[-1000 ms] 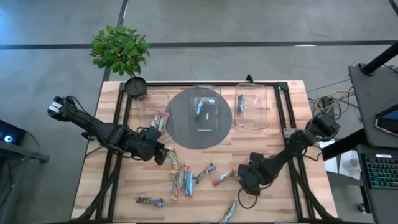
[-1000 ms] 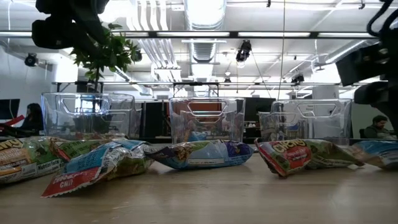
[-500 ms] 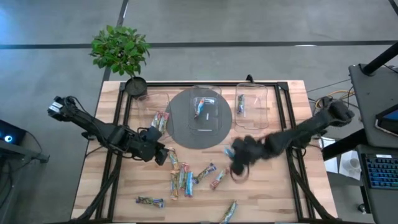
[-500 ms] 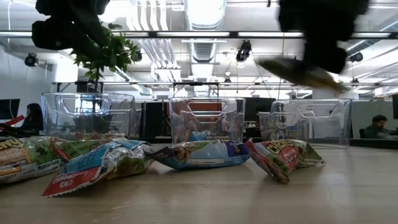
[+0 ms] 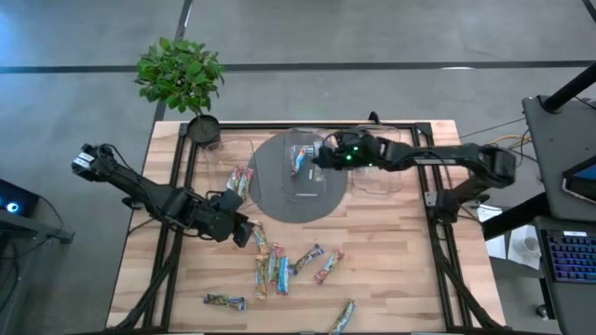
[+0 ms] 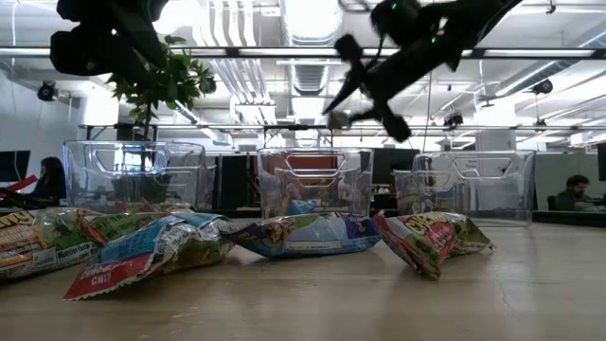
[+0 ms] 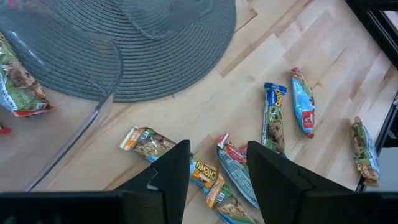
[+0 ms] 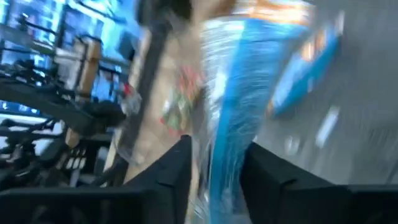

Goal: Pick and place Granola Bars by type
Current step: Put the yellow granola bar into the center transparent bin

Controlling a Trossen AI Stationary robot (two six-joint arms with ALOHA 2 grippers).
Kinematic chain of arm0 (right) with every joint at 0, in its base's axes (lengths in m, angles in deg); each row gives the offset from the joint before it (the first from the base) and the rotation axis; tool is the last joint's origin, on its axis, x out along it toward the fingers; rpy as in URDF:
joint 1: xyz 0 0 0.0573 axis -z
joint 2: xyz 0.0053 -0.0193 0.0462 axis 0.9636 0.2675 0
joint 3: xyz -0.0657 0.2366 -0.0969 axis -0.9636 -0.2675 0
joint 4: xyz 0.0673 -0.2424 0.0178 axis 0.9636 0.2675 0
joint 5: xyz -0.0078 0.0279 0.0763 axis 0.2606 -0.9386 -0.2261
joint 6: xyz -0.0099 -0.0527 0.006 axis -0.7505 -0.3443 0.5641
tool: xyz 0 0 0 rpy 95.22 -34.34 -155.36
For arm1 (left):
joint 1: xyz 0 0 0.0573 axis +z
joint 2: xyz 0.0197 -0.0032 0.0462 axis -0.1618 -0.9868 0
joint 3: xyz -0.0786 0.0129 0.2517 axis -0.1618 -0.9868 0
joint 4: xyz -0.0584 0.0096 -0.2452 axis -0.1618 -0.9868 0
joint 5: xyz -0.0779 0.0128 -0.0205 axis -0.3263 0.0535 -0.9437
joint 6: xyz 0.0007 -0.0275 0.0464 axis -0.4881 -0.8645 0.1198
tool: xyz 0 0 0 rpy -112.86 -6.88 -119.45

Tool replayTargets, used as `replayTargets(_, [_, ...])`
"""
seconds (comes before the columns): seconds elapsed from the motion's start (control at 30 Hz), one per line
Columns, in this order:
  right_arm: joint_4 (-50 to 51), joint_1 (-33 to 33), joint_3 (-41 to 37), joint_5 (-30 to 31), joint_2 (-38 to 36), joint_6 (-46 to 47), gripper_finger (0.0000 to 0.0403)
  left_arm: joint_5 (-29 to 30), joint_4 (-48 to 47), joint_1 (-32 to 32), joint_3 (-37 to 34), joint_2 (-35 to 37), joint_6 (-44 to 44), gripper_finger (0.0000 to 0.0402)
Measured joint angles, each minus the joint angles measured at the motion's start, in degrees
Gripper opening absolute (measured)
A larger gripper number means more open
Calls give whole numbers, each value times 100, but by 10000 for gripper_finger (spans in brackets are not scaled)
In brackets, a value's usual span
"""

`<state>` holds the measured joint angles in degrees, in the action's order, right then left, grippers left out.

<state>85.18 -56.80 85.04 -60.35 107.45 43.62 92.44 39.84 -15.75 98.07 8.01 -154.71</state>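
Note:
Several granola bars (image 5: 279,265) in shiny wrappers lie flat on the wooden table near its near edge; they show close up in the low view (image 6: 303,234). My left gripper (image 5: 247,228) hovers open over the left end of that cluster, with bars (image 7: 208,176) below its fingers. My right gripper (image 5: 319,158) is raised over the middle clear bin (image 5: 307,186), shut on a blue-wrapped bar (image 8: 224,118). Another blue bar (image 5: 300,163) lies in that bin. The left bin (image 5: 240,179) and right bin (image 5: 360,156) each hold bars. My right gripper pinches the blue-wrapped bar (image 8: 221,143) between its two fingers (image 8: 177,168), lifted clear above the middle bin. The view is blurred, so which part of the bar it has cannot be told.
A round grey woven mat (image 5: 270,195) lies under the middle bin. A potted plant (image 5: 182,79) stands at the far left corner. Black frame rails (image 5: 424,186) run along the table's sides. Bare wood lies on the near right (image 5: 400,279).
My right gripper rose from the table near the right end of the bar cluster with the blue bar, swung toward the far edge and left, and now hangs over the middle bin. The nearby red-green bar shifted slightly left.

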Motion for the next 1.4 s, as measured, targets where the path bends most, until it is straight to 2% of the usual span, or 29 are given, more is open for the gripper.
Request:
replayTargets(0.07, [-36, 45, 22, -348, 239, 452, 145, 0, 23, -6, 0, 0, -38, 142])
replayTargets(0.17, [-145, -35, 27, -397, 390, 604, 178, -1, 17, -41, 0, 0, -108, 142])
replayTargets(0.33, [-519, -499, 302, 109, 124, -789, 205, -3, 13, -103, 0, 0, -112, 142])
replayTargets(0.43, [-475, -631, 536, 672, -62, -1682, 211, -3, 12, -109, 0, 0, -110, 142])
replayTargets(0.53, [382, -555, 886, 1042, -111, -1776, 212, 23, 9, -109, 0, 0, -108, 142])
replayTargets(0.63, [1333, -443, 1280, 1053, -103, -2073, 212, 25, 9, -109, 0, 0, -108, 142])
replayTargets(0.8, [1922, -841, 1798, 1147, -317, -3997, 212, -410, 9, -231, -10, 2, 35, 142])
replayTargets(0.97, [3565, -1486, 2326, 1960, -452, -5618, 212, -991, 124, -814, -356, -200, 1210, 142])
replayTargets(1.03, [4325, -1683, 2474, 2314, -439, -5811, 212, -1152, 219, -1056, -492, -411, 1794, 142])
replayTargets(1.2, [5503, -2085, 2648, 2594, -458, -5201, 212, -1203, 515, -1092, -543, -1091, 2923, 142])
replayTargets(1.3, [5682, -2264, 2638, 2693, -488, -4802, 213, -1175, 538, -915, -398, -1509, 3685, 142])
replayTargets(1.4, [5842, -2456, 2631, 2709, -518, -4511, 213, -768, 519, -821, -233, -1835, 4607, 142])
